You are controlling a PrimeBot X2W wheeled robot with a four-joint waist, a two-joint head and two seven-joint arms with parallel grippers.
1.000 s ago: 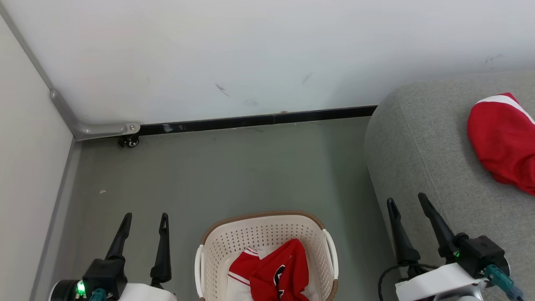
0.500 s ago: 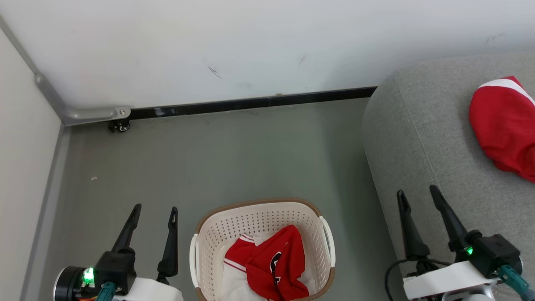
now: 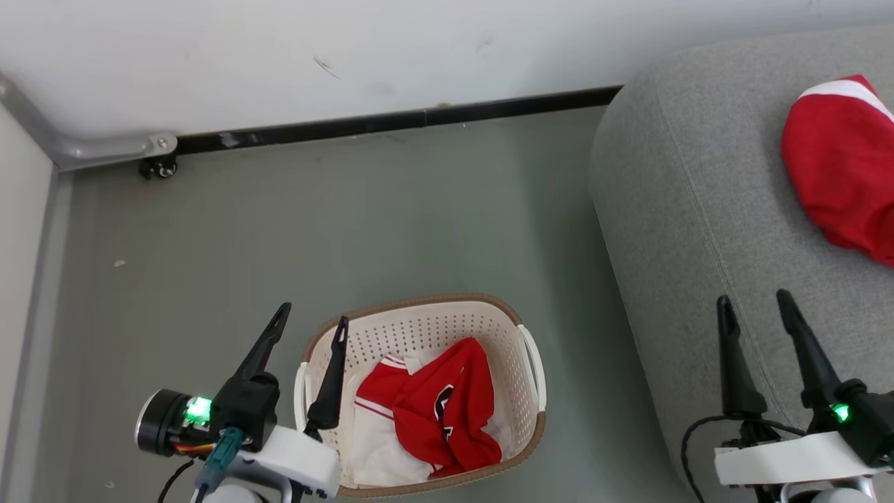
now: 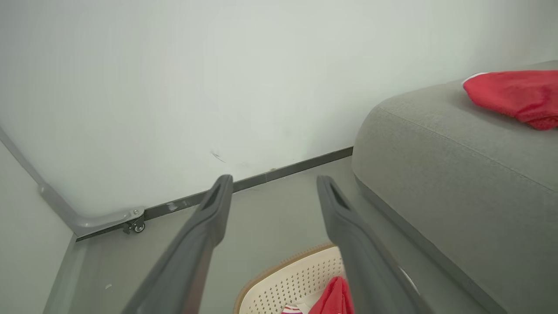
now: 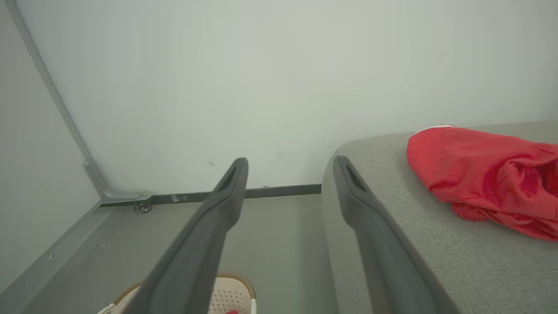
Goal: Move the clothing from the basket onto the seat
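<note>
Low in the middle of the head view we see the basket (image 3: pixel 419 302) standing on the grey-green floor (image 3: pixel 349 230). Inside it lies a crumpled red shirt (image 3: pixel 447 419) with white trim and a black-and-white mark on the cloth; something white shows beneath it. A second red garment (image 3: pixel 834 161), with a white band along its top, lies on the seat (image 3: pixel 684 209) at the right edge of the frame, well apart from the basket. The seat takes up the right side of the frame, and its rounded corner comes near the dark baseboard (image 3: pixel 391 124) under the white wall (image 3: pixel 419 42).

Our left gripper (image 3: pixel 313 312) is at the lower left, its two fingers spread wide with nothing between them. The finger nearer the basket crosses the basket's left rim in the picture; we cannot tell whether it touches. Our right gripper (image 3: pixel 753 295) is at the lower right, over the front part of the seat, its fingers also wide apart and empty. In the upper left corner a small wheel (image 3: pixel 157 168) sits below a grey bracket.
</note>
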